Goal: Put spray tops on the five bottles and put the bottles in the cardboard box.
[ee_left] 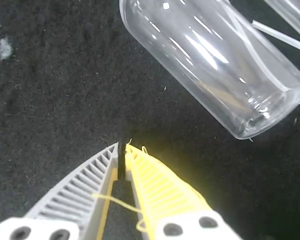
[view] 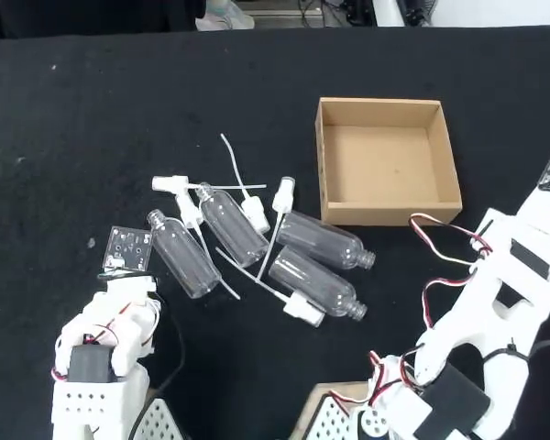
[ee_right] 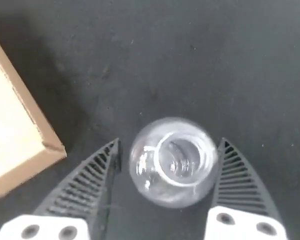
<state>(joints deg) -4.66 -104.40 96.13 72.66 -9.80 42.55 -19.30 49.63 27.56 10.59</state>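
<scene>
1. Black tabletop (view: 73, 110). The cardboard box (view: 390, 213) sits right of centre on the far side, open side up, with no bottles in it.
2. Four clear bottles lie on their sides left of and nearer than the box, none with a top on:
   - the leftmost bottle (view: 183, 254)
   - the second bottle (view: 231, 225), just right of it
   - the far-right lying bottle (view: 325, 240)
   - the near-right lying bottle (view: 316, 284), beside and nearer than that one
3. Loose white spray tops with thin tubes are scattered among them:
   - the far-left spray top (view: 171, 183)
   - the middle spray top (view: 255, 213), against the second bottle
   - the tall spray top (view: 284, 194), near the box's left wall
   - the near spray top (view: 304, 309), touching the near-right lying bottle
4. Upright bottle (ee_right: 171, 162): stands mouth up with no top on, on the tabletop near a corner of the box (ee_right: 15, 125).
5. Right pincer (ee_right: 169, 145): spread, one finger on each side of the upright bottle. There is a gap on the box side.
6. Left pincer (ee_left: 121, 149): pressed together and pinching nothing, low over bare tabletop. It is close to one end of the leftmost bottle (ee_left: 215, 65) but not touching it.
7. Left arm (view: 101, 353) is at the near left; right arm (view: 504, 275) is at the near right.
</scene>
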